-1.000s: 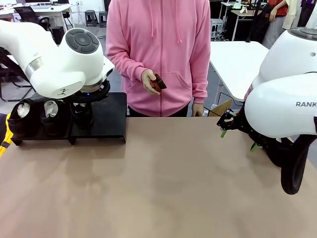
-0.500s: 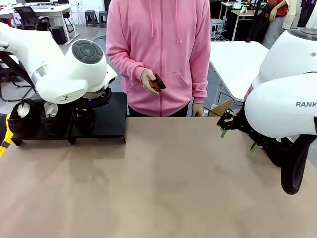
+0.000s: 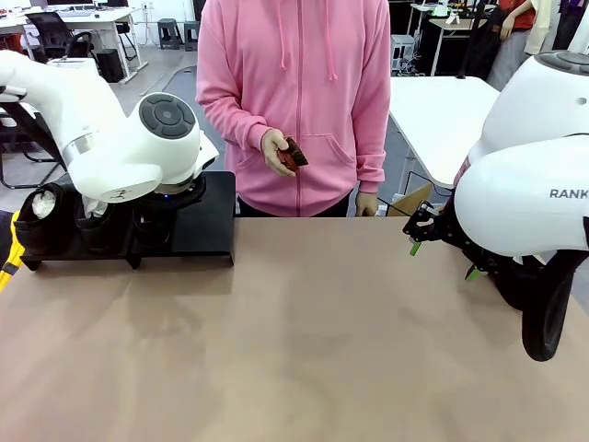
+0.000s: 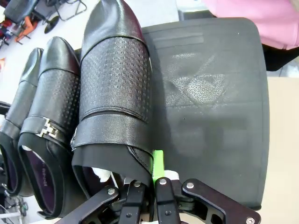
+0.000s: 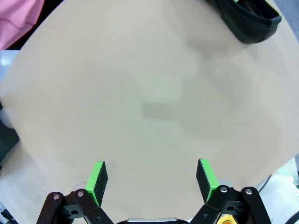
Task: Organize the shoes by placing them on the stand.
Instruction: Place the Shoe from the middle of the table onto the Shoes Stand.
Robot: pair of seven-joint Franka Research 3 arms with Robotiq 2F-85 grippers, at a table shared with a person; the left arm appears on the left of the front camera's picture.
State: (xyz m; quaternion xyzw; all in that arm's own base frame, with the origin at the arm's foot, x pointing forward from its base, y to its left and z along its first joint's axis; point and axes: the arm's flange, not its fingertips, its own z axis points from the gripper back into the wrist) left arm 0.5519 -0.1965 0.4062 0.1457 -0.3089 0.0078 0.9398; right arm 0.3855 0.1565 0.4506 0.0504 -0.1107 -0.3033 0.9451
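Shoe three (image 4: 117,79) has sunk lower at the stand (image 4: 210,102), heel rim clenched by the left gripper (image 4: 150,169). Two shoes (image 4: 55,105) stand left of it; the right gripper (image 5: 152,176) hangs released.

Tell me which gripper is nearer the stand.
Left. The left gripper is directly over the stand, shut on a shoe; the right gripper hangs open above bare table, far off to the other side.

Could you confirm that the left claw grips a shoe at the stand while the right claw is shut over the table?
Not quite: the right claw is open over the table, as the right wrist view shows. The left claw does grip a shoe at the stand.
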